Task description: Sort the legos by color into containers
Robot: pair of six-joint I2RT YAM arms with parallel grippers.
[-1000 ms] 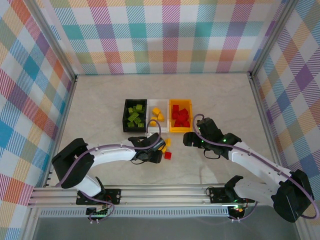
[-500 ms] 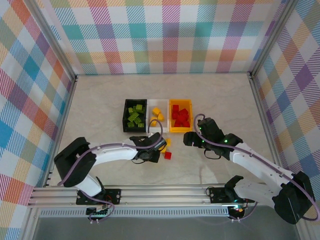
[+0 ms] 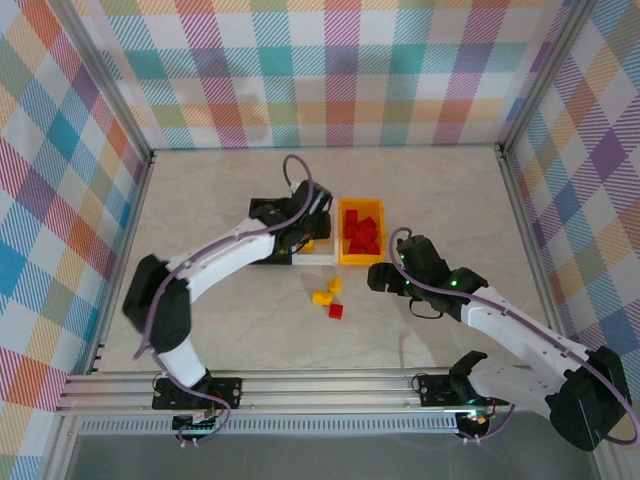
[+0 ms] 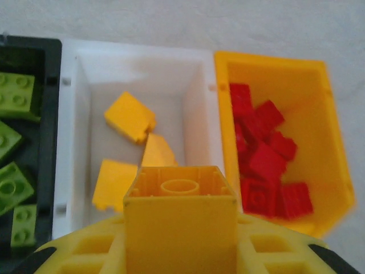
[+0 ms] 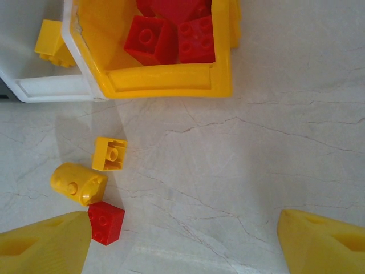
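My left gripper hangs over the white bin, shut on a yellow brick whose hollow underside faces the camera. Three yellow bricks lie in that bin. The black bin on its left holds green bricks. The orange-yellow bin on its right holds red bricks. On the table in front of the bins lie a yellow brick, a rounded yellow piece and a red brick. My right gripper is open, just right of them, with nothing between its fingers.
The three bins stand side by side mid-table. The left arm stretches diagonally across the black bin. Plaid walls and metal rails enclose the marble tabletop.
My left arm has swung from the loose bricks on the table up and back to the white bin, carrying a yellow brick. The right arm has hardly moved.
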